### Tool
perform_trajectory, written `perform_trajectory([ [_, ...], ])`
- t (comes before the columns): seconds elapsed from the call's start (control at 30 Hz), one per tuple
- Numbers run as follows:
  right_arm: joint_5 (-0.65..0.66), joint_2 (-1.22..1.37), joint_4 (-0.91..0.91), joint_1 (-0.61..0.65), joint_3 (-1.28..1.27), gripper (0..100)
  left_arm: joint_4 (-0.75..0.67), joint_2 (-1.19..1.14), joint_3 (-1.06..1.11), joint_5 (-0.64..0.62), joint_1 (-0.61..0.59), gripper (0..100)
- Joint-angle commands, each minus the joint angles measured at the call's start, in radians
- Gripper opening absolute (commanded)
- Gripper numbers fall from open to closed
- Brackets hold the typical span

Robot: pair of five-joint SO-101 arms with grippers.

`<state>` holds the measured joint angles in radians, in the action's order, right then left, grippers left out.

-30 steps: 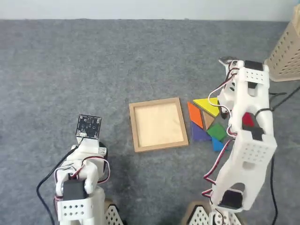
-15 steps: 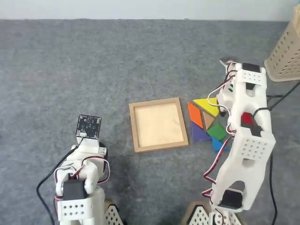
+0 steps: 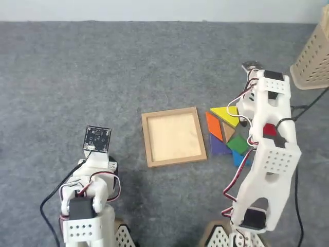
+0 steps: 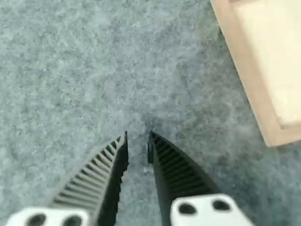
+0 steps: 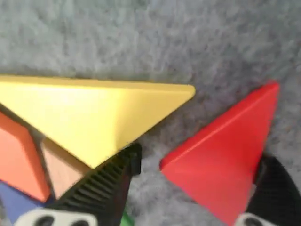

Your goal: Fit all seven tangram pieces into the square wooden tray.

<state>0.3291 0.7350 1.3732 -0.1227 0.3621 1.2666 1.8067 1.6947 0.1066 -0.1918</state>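
The square wooden tray [image 3: 173, 136], pale and smooth with a raised, slightly darker rim, lies empty at the centre of a grey, fuzzy-napped carpet [image 3: 103, 77]. All seven tangram pieces sit outside it, clustered at its 3 o'clock side. They are flat, matte and sharp-edged: an orange piece [image 3: 214, 126] closest to the rim, a yellow triangle [image 3: 226, 116] at the cluster's 12 o'clock, a small bare-wood triangle [image 3: 227, 131], a purple piece [image 3: 218, 146], a green square [image 3: 237, 143] and a blue piece [image 3: 238, 158] at 6 o'clock. The red triangle [image 3: 270, 130] lies a little apart at the cluster's 3 o'clock, half covered by the white, perforated right arm [image 3: 270, 154].

The right wrist view shows the right gripper [image 5: 200, 160] spread wide over that red triangle [image 5: 225, 160]. One ribbed black finger [image 5: 113, 183] lies against the long yellow triangle [image 5: 94, 113], with a strip of carpet between it and the red piece. The other finger stands at the red piece's far edge. Orange [image 5: 19, 155] and bare-wood [image 5: 61, 172] pieces touch the yellow one.

The left arm [image 3: 90, 190] stands at the tray's 7 o'clock. Its left gripper [image 4: 137, 136] hangs over bare carpet near the tray's rim [image 4: 244, 70], serrated jaws drawn to a thin slit and holding nothing.

A pale wall [image 3: 154, 9] borders the carpet at 12 o'clock, and a tan perforated box [image 3: 313, 56] stands at 2 o'clock.
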Motion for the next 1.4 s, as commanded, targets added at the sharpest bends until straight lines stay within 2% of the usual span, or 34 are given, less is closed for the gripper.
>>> perform_trajectory([
  [0.0,-0.012,0.013,-0.028,-0.018,0.052,31.6,0.000,0.021,-0.010,-0.008,0.003,7],
  [0.13,-0.012,0.016,-0.025,-0.018,0.063,23.5,0.000,0.021,-0.010,-0.008,0.003,7],
  [0.47,-0.011,0.012,0.048,-0.008,0.066,25.9,0.000,0.021,-0.010,-0.008,0.003,7],
  [0.6,-0.018,0.008,0.053,-0.015,0.066,19.7,0.000,0.021,-0.010,-0.008,0.003,7],
  [0.93,-0.021,-0.240,0.206,0.022,0.060,18.4,0.000,0.021,-0.010,-0.008,0.003,7],
  [1.13,-0.023,-0.386,0.303,0.136,0.060,18.4,0.000,0.021,-0.010,-0.008,0.003,7],
  [1.27,-0.029,-0.466,0.317,0.292,0.060,18.5,0.000,0.021,-0.010,-0.008,0.003,7],
  [1.37,0.035,-0.487,0.306,0.440,0.060,18.4,0.000,0.021,-0.010,-0.008,0.003,7],
])
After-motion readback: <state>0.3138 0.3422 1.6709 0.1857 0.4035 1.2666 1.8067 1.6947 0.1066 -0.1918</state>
